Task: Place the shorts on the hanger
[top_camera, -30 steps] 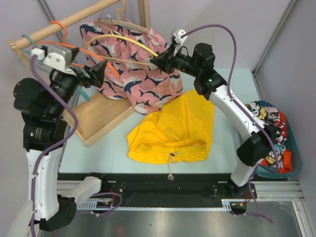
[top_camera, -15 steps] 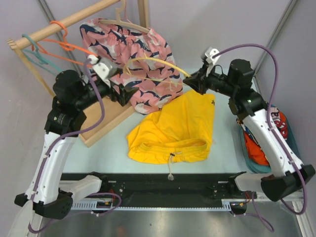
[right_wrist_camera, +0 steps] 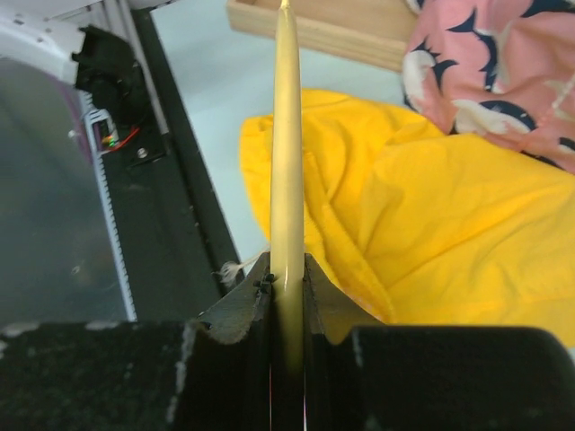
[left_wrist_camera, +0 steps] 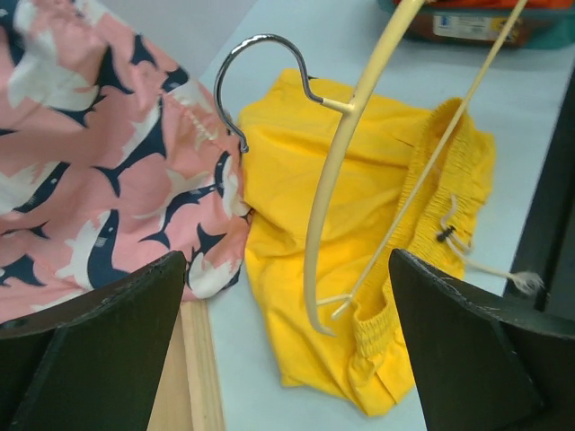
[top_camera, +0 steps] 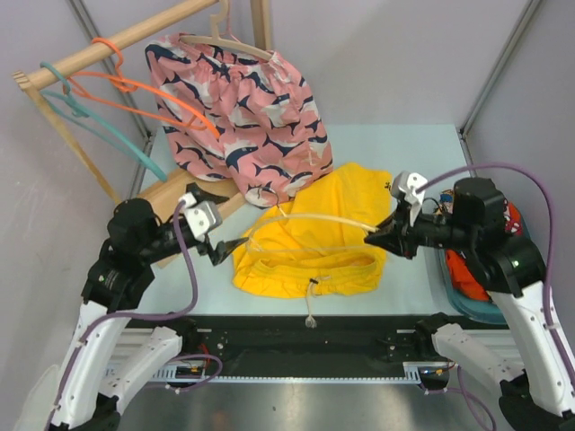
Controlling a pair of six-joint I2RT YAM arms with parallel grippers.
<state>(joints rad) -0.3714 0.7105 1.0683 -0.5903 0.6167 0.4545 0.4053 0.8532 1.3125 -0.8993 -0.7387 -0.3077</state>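
Currently holding hanger (top_camera: pixel 314 217) crosswise above shorts (top_camera: pixel 346 193), clamped at right tip by right gripper (top_camera: pixel 382 235); left gripper (top_camera: pixel 229 249) spread wide, just beside free left tip.

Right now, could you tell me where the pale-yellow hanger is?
Top view, centre: the hanger spans above the shorts, one end clamped in the right gripper.
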